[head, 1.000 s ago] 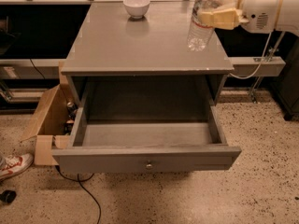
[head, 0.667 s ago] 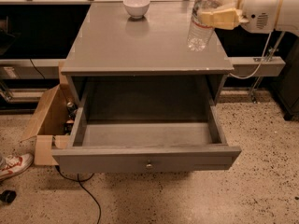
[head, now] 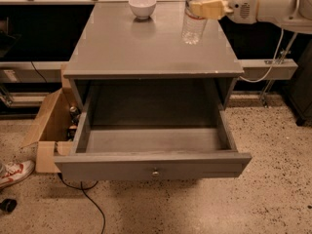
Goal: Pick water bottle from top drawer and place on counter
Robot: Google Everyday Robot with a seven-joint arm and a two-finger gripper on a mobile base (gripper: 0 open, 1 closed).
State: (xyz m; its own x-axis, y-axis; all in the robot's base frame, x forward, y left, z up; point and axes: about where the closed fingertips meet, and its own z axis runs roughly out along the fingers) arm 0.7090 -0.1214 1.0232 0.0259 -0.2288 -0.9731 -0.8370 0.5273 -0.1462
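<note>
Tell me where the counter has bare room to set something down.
The counter is bare across its whole front half and left side, from the white bowl down to the front edge. The back right is crowded: the gripper grips the water bottle there. The open top drawer floor is also bare.

My hand (head: 204,7) is at the tabletop's (head: 146,48) far right corner, clamped on the water bottle (head: 193,26), with the arm reaching in from the right. White bowl (head: 142,6) blocks far centre. I see free room across the near tabletop. Top drawer (head: 122,167) stands open, reachable from above. Cardboard box (head: 48,126) crowds the cabinet's left side.
</note>
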